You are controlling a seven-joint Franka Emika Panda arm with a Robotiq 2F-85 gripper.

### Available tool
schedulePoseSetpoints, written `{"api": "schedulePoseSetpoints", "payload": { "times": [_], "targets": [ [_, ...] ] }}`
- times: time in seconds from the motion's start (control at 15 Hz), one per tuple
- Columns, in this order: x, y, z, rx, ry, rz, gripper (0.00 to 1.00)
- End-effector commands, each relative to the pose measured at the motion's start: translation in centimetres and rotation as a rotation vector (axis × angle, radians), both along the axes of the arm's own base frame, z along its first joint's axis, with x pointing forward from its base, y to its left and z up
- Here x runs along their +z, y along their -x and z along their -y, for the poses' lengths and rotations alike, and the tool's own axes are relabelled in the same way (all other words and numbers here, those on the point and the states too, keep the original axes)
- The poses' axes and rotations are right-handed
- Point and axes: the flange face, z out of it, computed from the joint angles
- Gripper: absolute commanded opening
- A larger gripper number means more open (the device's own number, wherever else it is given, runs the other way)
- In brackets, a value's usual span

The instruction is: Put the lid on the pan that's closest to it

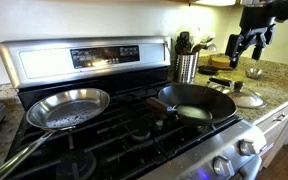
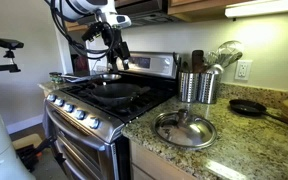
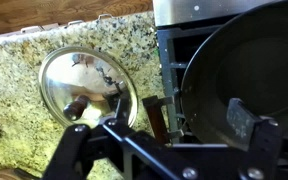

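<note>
Your lid (image 3: 88, 80) lies flat on the speckled stone counter (image 3: 19, 60), just beside the stove (image 1: 114, 140); nothing holds it. You can see its shiny rim in both exterior views (image 1: 247, 98) (image 2: 184, 130). The pan (image 3: 249, 60) nearest to it is the black one. It sits on the stove at the side next to the counter, and one reddish-brown handle (image 3: 156, 116) points across the cooktop. Another handle lies between the lid and the pan's bowl in the wrist view. Lid and pan are near each other but not touching. In an exterior view the black pan (image 1: 196, 100) has a shiny steel pan (image 1: 69, 108) well apart from it on the far side of the cooktop. A metal utensil canister (image 1: 187, 66) stands at the back of the counter, behind the lid, and shows in both exterior views (image 2: 197, 87). Further along the counter rests a small dark pan (image 2: 249, 107). Your pincer (image 1: 252, 42) hangs high above the counter and touches nothing. The wrist view looks down between its fingers (image 3: 246, 118), which are spread wide with the lid under one side and the black pan under the other. There is nothing in its grasp.
</note>
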Motion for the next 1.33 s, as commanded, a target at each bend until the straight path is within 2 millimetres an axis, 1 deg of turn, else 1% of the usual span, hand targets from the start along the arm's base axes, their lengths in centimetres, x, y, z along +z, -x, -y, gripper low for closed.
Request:
{"api": "schedulePoseSetpoints", "payload": {
  "times": [0.0, 0.33, 0.53, 0.67, 0.93, 1.07, 1.27],
  "targets": [
    [0.0, 0.0, 0.0, 0.0, 0.0, -0.001, 1.0],
    [0.0, 0.0, 0.0, 0.0, 0.0, -0.001, 1.0],
    [0.2, -0.2, 1.4, 0.039, -0.025, 0.008, 1.0],
    [0.3, -0.5, 3.1, 0.065, -0.05, 0.014, 1.0],
    [0.4, -1.2, 7.9, 0.109, -0.115, 0.042, 1.0],
    [0.1, -1.5, 10.5, 0.127, -0.151, 0.046, 1.0],
    [-1.2, -1.7, 14.4, 0.115, -0.176, 0.019, 1.0]
  ]
}}
